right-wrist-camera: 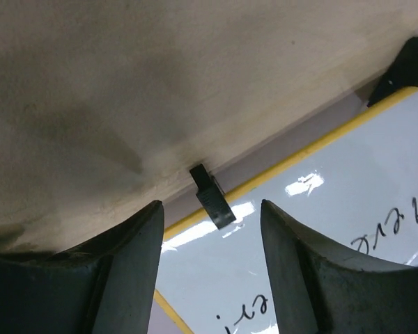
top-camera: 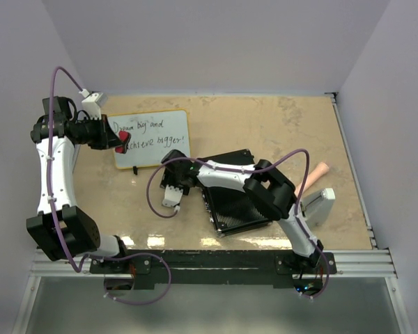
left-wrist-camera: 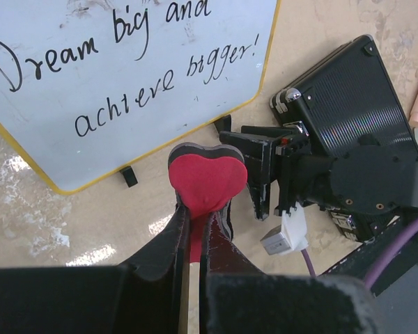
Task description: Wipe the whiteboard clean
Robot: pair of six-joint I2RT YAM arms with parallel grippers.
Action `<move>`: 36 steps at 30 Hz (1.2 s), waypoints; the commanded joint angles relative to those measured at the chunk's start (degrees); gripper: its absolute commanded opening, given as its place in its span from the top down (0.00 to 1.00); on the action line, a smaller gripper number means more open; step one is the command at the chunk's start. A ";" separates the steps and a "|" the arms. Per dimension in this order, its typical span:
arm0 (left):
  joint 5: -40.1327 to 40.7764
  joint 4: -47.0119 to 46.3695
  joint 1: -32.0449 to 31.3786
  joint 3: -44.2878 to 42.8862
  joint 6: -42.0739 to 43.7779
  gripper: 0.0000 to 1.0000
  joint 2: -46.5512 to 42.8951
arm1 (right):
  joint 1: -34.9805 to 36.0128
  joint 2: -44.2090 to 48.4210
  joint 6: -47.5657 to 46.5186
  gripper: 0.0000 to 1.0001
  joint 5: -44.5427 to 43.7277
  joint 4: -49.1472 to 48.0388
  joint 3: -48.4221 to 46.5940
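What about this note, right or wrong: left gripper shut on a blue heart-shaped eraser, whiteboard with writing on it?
Wrong colour: the left wrist view shows the eraser is red, not blue. The left gripper is shut on it, and the whiteboard has writing on it.

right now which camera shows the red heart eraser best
The left wrist view: the red heart-shaped eraser fills mid-frame, clamped in the left pincer. The top view shows a small red patch at the whiteboard's edge; the right wrist view misses it.
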State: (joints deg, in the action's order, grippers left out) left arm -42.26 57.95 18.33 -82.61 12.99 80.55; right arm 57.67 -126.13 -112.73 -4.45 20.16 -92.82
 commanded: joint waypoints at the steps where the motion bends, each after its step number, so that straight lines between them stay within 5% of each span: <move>1: -2.30 -0.30 0.57 -0.54 -0.69 1.00 -1.27 | -0.63 -3.07 -3.20 0.43 -4.51 -0.56 -3.42; 9: -2.91 -0.91 0.66 -0.09 -1.04 1.00 -1.45 | -1.33 -5.79 -5.04 0.57 -5.57 -3.64 -4.04; 19: -2.83 -0.65 0.75 -0.80 -0.87 1.00 -1.01 | 0.16 -3.61 -5.92 1.00 -3.91 -0.13 -3.60; 36: -0.90 -1.70 0.92 0.34 -1.30 1.00 -0.57 | 10.35 -1.14 -4.70 1.00 -1.26 6.47 -2.90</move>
State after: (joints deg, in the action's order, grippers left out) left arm -43.44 57.89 18.65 -82.59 12.73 80.25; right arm 65.54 -128.79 -115.74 -8.29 22.76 -94.50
